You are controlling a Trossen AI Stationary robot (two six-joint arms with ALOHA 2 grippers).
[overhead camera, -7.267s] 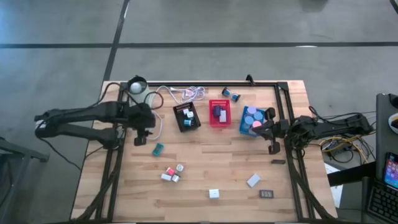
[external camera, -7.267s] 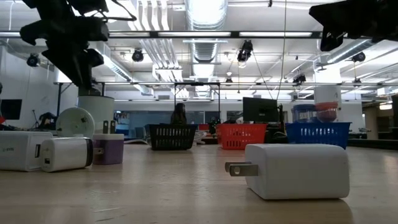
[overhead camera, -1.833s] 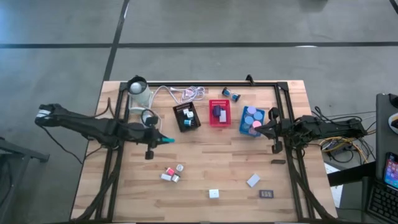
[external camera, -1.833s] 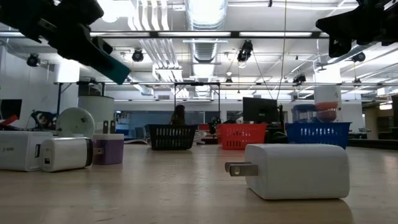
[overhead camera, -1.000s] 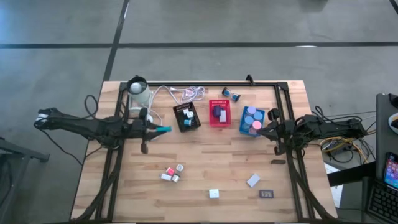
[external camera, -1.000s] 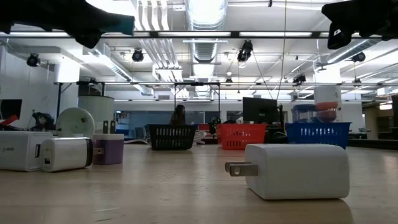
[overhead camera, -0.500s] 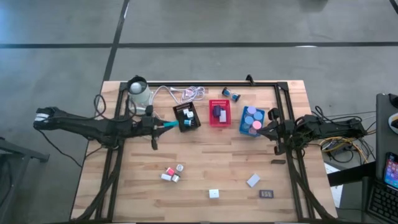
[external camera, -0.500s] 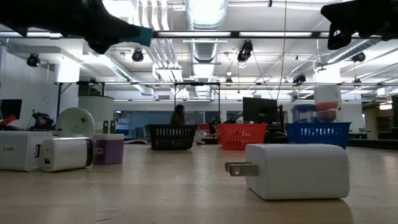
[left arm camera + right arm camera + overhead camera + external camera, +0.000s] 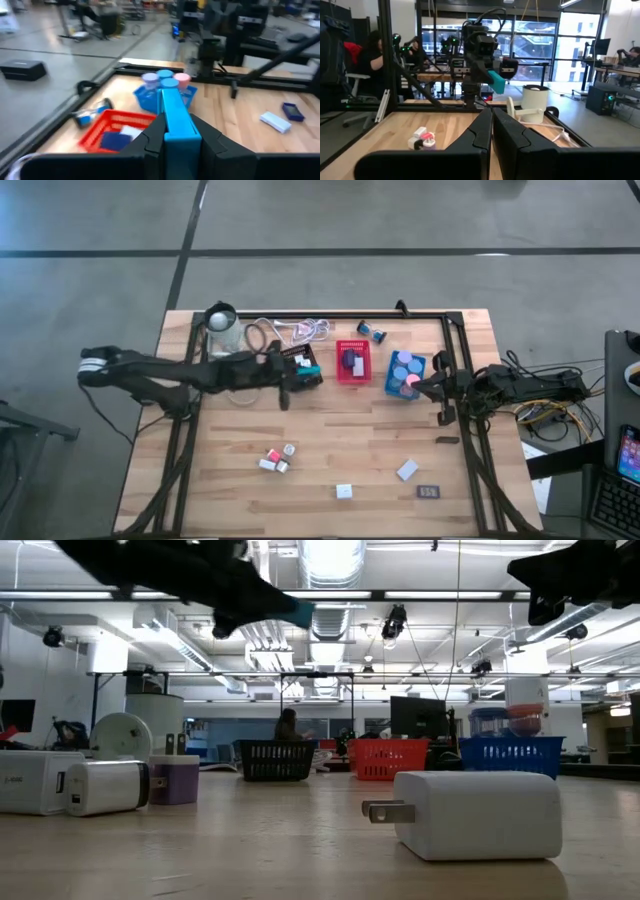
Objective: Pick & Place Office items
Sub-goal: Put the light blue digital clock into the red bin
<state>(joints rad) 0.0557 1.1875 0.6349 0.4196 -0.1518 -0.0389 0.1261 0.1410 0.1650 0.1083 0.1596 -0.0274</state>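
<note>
Left gripper (image 9: 305, 370): clamped on the teal block (image 9: 311, 370), carried in from mid-table, now over the black tray (image 9: 291, 380).
Right gripper (image 9: 432, 387): closed, empty, beside the blue tray (image 9: 393, 384).
Meaning: drop looks imminent.

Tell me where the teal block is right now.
The teal block is clamped in the left claw, held in the air over the black mesh tray at the table's back, left of the red tray in the high view.
</note>
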